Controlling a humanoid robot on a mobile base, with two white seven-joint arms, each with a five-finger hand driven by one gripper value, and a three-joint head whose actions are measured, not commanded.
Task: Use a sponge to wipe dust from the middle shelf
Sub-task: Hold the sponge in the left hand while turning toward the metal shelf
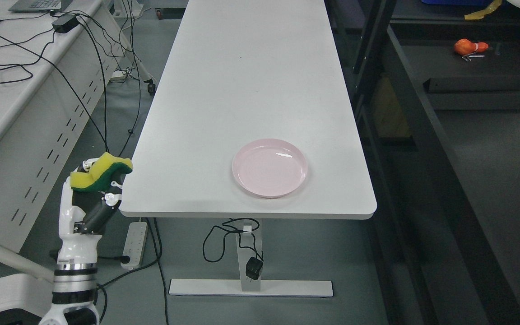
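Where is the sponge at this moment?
In the head view, the sponge is at the lower left, held in the left hand just beside the white table's near left corner, left of the pink plate.

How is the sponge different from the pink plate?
The sponge is yellow and green; the pink plate is one pale colour. The sponge is thick and wavy-edged, while the plate is round, flat and shiny. The sponge is held up in the left hand, beside the table's near left corner; the plate lies on the white table with nothing touching it. Neither is on the dark shelf at the right.
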